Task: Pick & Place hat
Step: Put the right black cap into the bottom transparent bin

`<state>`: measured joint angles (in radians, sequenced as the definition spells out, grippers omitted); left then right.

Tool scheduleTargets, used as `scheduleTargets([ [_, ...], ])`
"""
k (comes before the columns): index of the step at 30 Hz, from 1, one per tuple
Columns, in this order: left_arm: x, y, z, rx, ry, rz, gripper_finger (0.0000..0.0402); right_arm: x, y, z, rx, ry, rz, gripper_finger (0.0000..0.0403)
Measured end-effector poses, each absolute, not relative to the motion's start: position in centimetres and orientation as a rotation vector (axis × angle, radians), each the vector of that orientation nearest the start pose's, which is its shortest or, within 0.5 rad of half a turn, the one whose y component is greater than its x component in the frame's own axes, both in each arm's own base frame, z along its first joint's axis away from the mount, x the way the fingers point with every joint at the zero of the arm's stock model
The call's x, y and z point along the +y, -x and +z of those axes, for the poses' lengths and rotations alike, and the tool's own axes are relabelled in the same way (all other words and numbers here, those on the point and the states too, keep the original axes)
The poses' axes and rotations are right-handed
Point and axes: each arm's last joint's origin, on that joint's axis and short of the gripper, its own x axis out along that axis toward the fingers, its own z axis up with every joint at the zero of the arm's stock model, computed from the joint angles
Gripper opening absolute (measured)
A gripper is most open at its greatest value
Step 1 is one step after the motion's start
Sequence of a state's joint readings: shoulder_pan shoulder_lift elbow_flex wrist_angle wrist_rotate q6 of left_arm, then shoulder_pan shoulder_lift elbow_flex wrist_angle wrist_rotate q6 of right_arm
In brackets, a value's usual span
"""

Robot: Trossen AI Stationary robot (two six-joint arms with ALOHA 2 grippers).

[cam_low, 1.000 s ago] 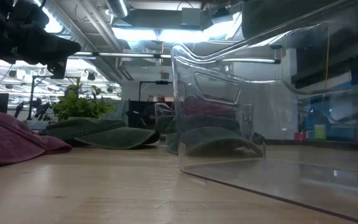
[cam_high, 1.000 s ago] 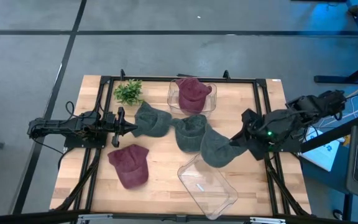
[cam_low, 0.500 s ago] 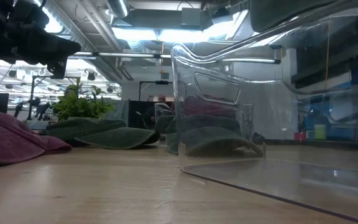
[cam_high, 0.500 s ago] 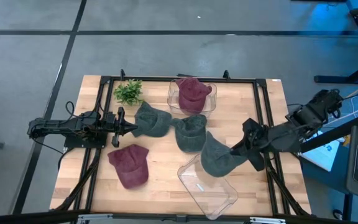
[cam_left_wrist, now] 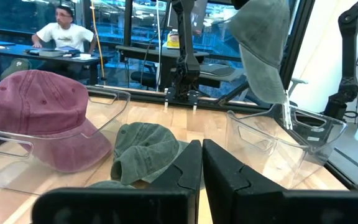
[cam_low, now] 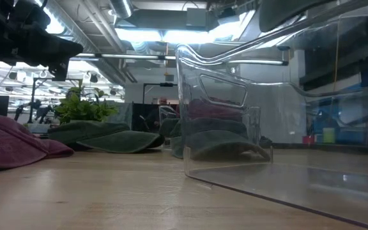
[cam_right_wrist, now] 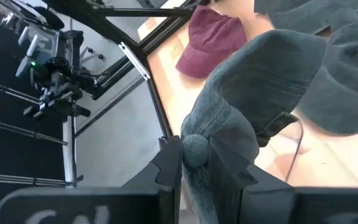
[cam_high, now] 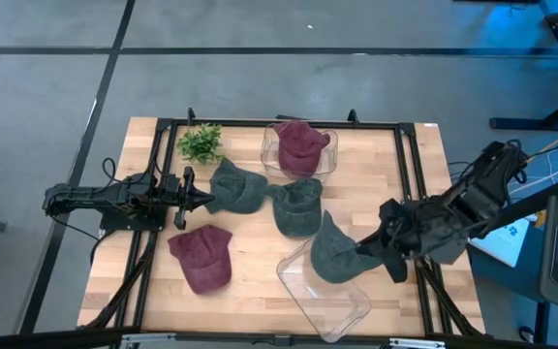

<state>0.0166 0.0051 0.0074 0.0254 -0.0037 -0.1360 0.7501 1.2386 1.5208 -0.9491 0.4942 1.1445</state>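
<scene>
- The right gripper point(cam_high: 366, 247) is clamped on a soft grey-green fabric cap point(cam_high: 332, 254), holding it in the air above an empty clear plastic bin point(cam_high: 325, 293) at about five o'clock on the wooden desk point(cam_high: 250, 281).
- In the right wrist view the fingers point(cam_right_wrist: 169, 165) pinch a bunched fold of cloth at the cap's button — the rest hangs loose below.
- The cap looks light and floppy; it sags and folds under its own weight, so it will likely drape rather than drop cleanly.
- Cloth like this is not fragile and should not slip much. A pinch on the crown or the stiffer brim seems the surest hold.
- The left gripper point(cam_high: 200, 200) rests at nine o'clock, fingers together and empty, its tips near another grey-green cap point(cam_high: 237, 186).
- A third grey-green cap point(cam_high: 296, 204) lies at the centre, and a maroon cap point(cam_high: 201, 257) at seven o'clock.
- At twelve o'clock a second clear bin point(cam_high: 269, 155) holds another maroon cap point(cam_high: 300, 145) — a small green plant point(cam_high: 200, 143) sits at eleven.
</scene>
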Motion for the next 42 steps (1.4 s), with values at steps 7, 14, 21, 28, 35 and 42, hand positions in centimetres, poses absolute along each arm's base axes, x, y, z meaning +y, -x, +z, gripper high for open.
scheduleTargets([
  [7, 0.2, -9.8, 16.8, -0.029, 0.136, 0.019, 0.0013, 16.1, -17.8, 41.4, 0.597, -0.731, -0.107, 0.0058],
  [14, 0.2, -9.8, 16.8, -0.029, 0.136, 0.019, 0.0009, 17.3, -18.0, 40.6, 0.593, -0.730, -0.138, 0.0058],
  [21, 0.2, -9.8, 16.8, -0.029, 0.136, 0.019, 0.0008, 18.3, -18.7, 39.6, 0.615, -0.709, -0.158, 0.0058],
  [28, 0.2, -9.8, 16.8, -0.029, 0.136, 0.019, 0.0012, 19.3, -19.6, 38.5, 0.640, -0.675, -0.178, 0.0058],
  [35, 0.2, -9.8, 16.8, -0.029, 0.136, 0.019, 0.0011, 20.1, -20.3, 37.5, 0.662, -0.642, -0.195, 0.0062],
  [42, 0.2, -9.8, 16.8, -0.029, 0.136, 0.019, 0.0013, 20.5, -21.0, 36.6, 0.669, -0.611, -0.220, 0.0057],
])
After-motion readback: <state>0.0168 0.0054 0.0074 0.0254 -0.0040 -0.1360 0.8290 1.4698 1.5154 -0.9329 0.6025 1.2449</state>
